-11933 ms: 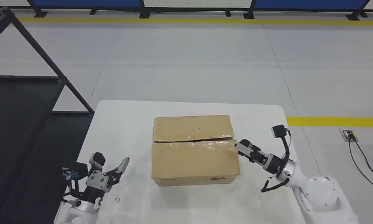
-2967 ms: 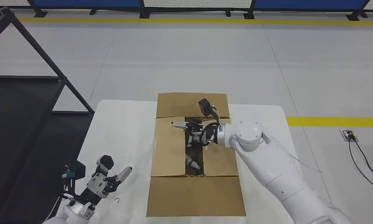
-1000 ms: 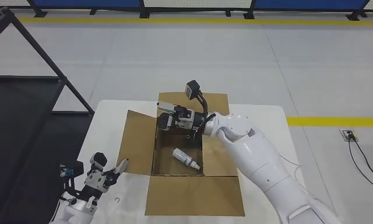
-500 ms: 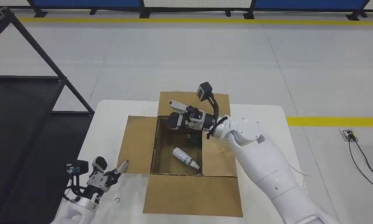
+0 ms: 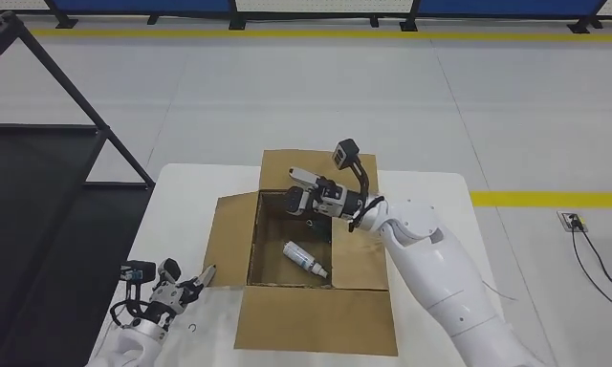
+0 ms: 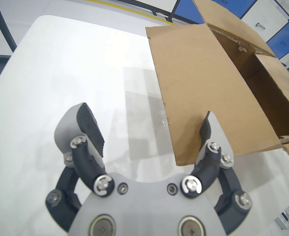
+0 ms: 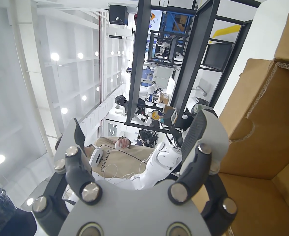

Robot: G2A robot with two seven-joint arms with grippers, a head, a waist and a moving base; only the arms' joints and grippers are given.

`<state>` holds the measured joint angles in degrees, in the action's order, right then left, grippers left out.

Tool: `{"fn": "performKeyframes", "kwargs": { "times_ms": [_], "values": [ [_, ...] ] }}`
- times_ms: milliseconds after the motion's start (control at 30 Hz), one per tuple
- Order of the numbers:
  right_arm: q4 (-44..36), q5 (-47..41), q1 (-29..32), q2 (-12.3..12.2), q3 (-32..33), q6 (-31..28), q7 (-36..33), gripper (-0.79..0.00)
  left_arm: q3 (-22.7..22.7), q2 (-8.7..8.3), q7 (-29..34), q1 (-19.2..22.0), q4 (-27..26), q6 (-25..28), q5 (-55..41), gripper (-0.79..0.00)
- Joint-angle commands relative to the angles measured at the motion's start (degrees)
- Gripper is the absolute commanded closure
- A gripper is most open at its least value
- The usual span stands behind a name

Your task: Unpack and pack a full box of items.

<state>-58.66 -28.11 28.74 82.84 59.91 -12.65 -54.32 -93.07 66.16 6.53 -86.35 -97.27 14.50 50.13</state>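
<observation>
Box [image 5: 316, 319] is opened on the desk [image 5: 182, 205], bottle [image 5: 304, 259] seen inside; left jaws at 7 o'clock, right jaws at 12, both held open.

Open cardboard box [image 5: 316, 314] holds a white bottle [image 5: 305, 259] lying flat.

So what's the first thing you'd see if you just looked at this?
The big cardboard box in the middle of the white table, its flaps folded out wide, with one white bottle lying on its side at the bottom. Next, the right end effector, open, hanging over the far part of the box opening. The left end effector sits open at the table's near left corner, close to the box.
</observation>
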Motion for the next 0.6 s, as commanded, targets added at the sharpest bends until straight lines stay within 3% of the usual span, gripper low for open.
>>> {"fn": "performKeyframes", "kwargs": {
  "times_ms": [0,267,567],
  "values": [
    [-0.37,0.13,0.4,-0.13,0.37,-0.01,-0.07,-0.785,-0.07,-0.01,0.12,0.08,0.15,-0.05,0.22,-0.785],
    [-0.99,1.03,1.22,-0.56,1.15,0.81,-1.13,-0.785,-2.22,-0.07,-1.48,-0.7,-2.06,0.04,-1.47,-0.785],
    [-2.54,2.84,2.82,-1.53,2.93,1.06,-3.25,-0.785,-8.43,-0.3,-4.78,-4.11,-10.99,0.62,-2.95,-0.785]
  ]
}}
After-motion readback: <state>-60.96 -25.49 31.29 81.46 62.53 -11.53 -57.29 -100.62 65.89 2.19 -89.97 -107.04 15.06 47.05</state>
